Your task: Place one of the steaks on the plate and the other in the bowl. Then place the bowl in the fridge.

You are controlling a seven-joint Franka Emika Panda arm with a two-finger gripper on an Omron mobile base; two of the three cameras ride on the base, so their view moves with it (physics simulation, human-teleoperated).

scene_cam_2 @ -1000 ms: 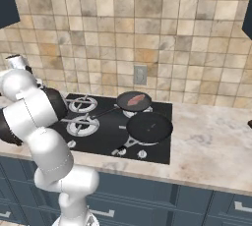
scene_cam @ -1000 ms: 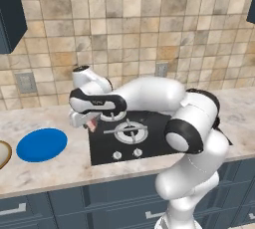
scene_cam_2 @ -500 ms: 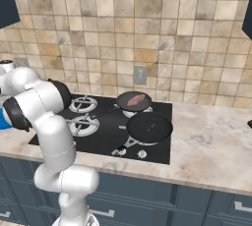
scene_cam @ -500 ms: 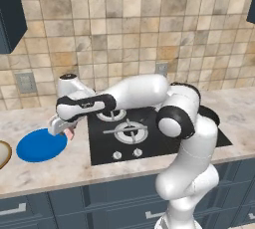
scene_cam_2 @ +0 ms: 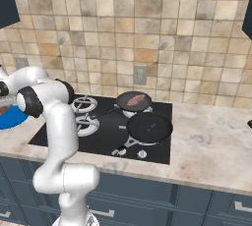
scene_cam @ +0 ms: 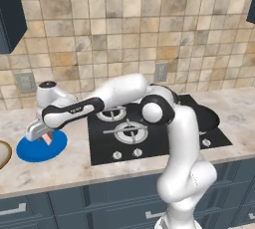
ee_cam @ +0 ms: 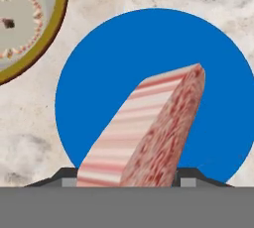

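Steak (ee_cam: 149,133) is sitting pinched by its thin edge in the hand (scene_cam: 44,136), hanging just over the blue plate (ee_cam: 99,73), looking light, floppy and slippery, so holding mid-edge is seeming safest.

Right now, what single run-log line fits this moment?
phase: placing | gripper: jaws shut on pinkish-red streaked steak slab, above flat round blue plate | second steak: in dark pan on stove | tan-rimmed bowl: beside plate

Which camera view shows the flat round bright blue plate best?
The hand view: the flat round bright blue plate appears large. The left base view shows it small under the gripper; the right base view shows just an edge.
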